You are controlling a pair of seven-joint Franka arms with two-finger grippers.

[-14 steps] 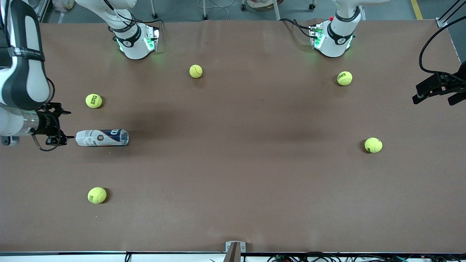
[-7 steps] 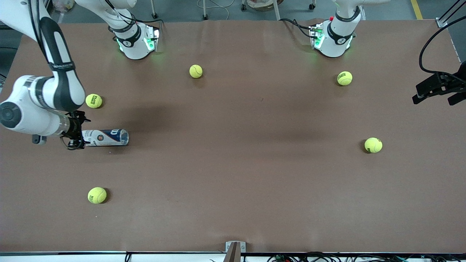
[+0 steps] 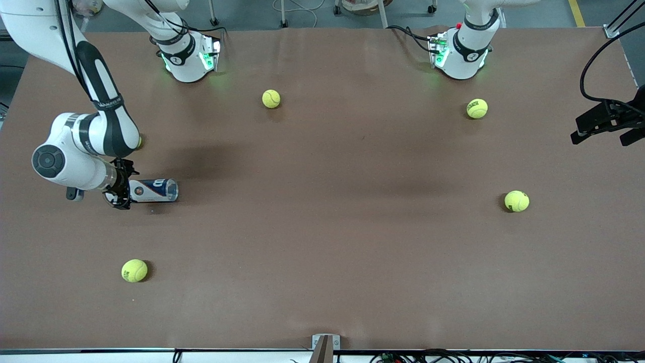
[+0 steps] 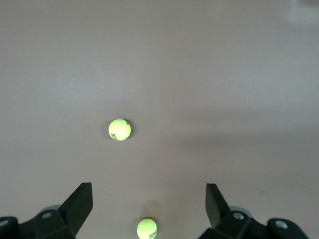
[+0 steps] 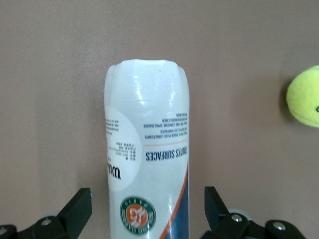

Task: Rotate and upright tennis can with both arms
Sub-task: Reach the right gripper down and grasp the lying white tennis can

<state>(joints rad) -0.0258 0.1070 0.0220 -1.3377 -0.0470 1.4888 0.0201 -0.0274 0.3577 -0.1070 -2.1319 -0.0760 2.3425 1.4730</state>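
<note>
The tennis can (image 3: 153, 190) lies on its side on the brown table near the right arm's end. In the right wrist view the tennis can (image 5: 147, 149) shows its white label and navy edge. My right gripper (image 3: 121, 190) is open, low at the can's end nearest that table end. Its fingers (image 5: 79, 206) stand on either side of the can, with gaps and no touch. My left gripper (image 3: 604, 123) waits high over the left arm's end of the table, open and empty, with fingers (image 4: 82, 201) wide apart.
Several yellow-green tennis balls lie scattered: one (image 3: 134, 270) nearer the camera than the can, one (image 3: 271, 99) near the bases, two (image 3: 476, 108) (image 3: 516, 201) toward the left arm's end. Another (image 5: 305, 97) lies beside the can, mostly hidden by the right arm.
The right arm has swung in toward the can and its open gripper has slid over the can's end. The arm now covers the ball beside the can. The left arm has not moved.
</note>
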